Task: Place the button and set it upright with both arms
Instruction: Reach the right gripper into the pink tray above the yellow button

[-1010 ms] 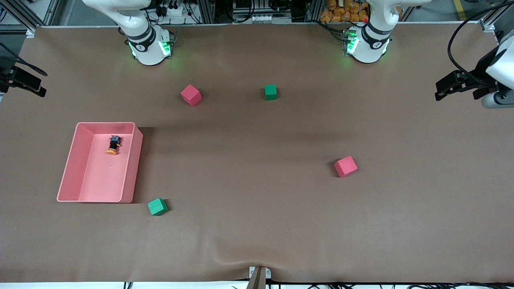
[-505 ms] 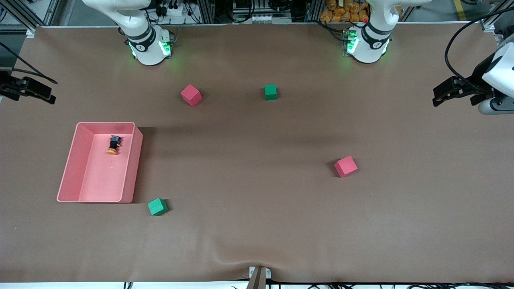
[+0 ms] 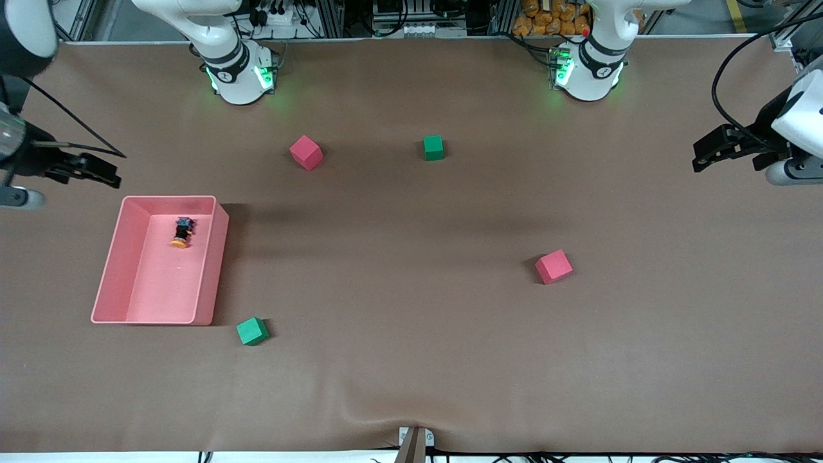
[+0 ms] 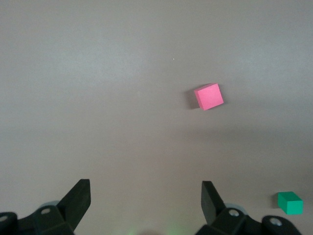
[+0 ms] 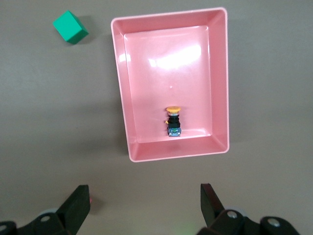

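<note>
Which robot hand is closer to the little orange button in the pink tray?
The right gripper. It hangs open just off the pink tray's corner, high above the table. The left gripper hangs open at the left arm's end of the table.

I find the tray (image 3: 212,257) at the right arm's end of the counter (image 3: 411,360). The button (image 3: 182,233) lies on its side in the tray, in the part farther from the front camera. One cube (image 3: 252,331) sits just beside the tray's nearer corner. Two cubes sit near the bases, well apart: one (image 3: 305,152) toward the right arm's end, one (image 3: 433,147) toward the left arm's. A fourth cube (image 3: 553,266) lies nearer the camera, toward the left arm's end. The right end effector (image 3: 96,172) is over the counter by the tray's farther corner; the left end effector (image 3: 710,151) is over the counter's edge at its own end.
</note>
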### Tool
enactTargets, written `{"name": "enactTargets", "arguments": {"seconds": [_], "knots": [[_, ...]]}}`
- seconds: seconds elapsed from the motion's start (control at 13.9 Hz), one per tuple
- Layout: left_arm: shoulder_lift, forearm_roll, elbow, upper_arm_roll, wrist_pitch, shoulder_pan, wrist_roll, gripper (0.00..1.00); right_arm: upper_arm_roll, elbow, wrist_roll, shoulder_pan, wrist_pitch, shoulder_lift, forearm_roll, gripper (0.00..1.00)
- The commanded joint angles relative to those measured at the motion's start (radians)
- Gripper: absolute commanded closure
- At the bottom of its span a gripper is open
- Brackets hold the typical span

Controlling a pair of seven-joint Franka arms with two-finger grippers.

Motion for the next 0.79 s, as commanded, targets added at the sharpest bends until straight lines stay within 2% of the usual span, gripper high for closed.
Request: {"name": "enactTargets", "arguments": {"seconds": [0.0, 0.5, 0.72], "knots": [[0.012, 0.015, 0.014, -0.003, 0.015, 0.001, -0.002, 0.00, -0.003, -0.156, -0.015, 0.001, 0.100, -0.063, 0.007, 0.00], [0.018, 0.013, 0.014, -0.005, 0.023, -0.003, 0.007, 0.00, -0.006, -0.429, -0.023, -0.001, 0.413, -0.054, 0.007, 0.00], [0.027, 0.013, 0.012, -0.005, 0.021, 0.000, 0.009, 0.00, -0.009, -0.487, -0.026, -0.013, 0.508, -0.025, 0.007, 0.00]]}}
